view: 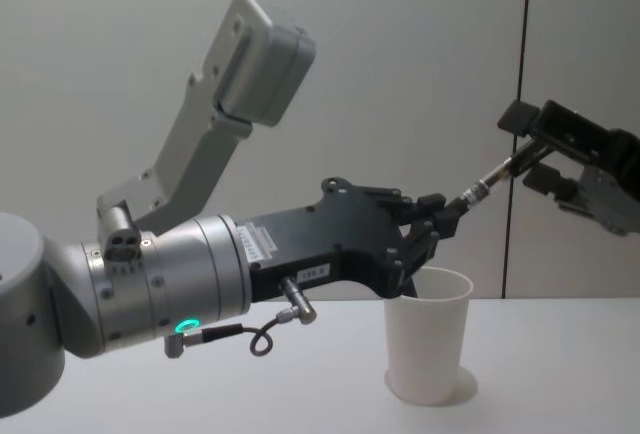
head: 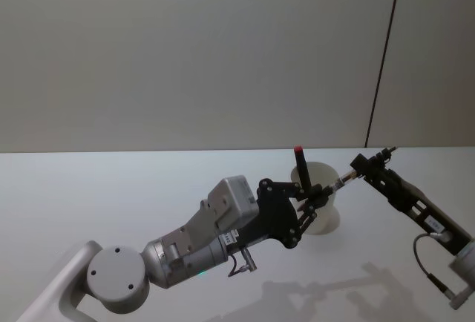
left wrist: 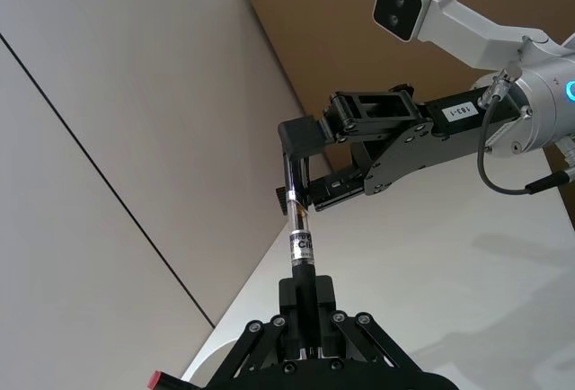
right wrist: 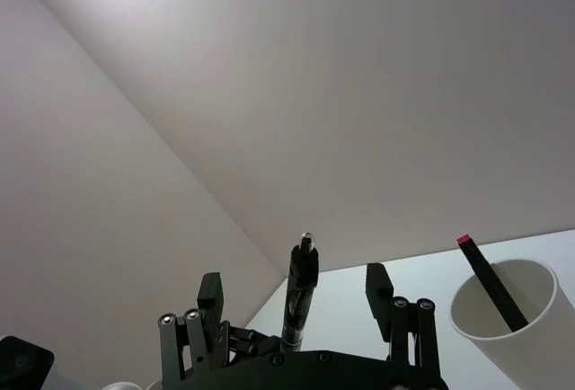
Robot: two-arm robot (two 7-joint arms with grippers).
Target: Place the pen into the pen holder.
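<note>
Spanning both grippers above pen holder (view: 428,346), pen (view: 487,183), red-tipped marker (head: 300,165) inside

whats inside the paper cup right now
One dark marker with a red end leans inside the white paper cup, sticking up past the rim. The cup's bottom and the marker's lower end are hidden by the wall.

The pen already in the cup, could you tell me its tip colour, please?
Red tip on a black pen, clearest in the right wrist view.

Soft, even light falls from above; my arms cast faint grey shadows on the matte white table (head: 111,196). Some glare in the right wrist view; the chest and head views are slightly soft.
</note>
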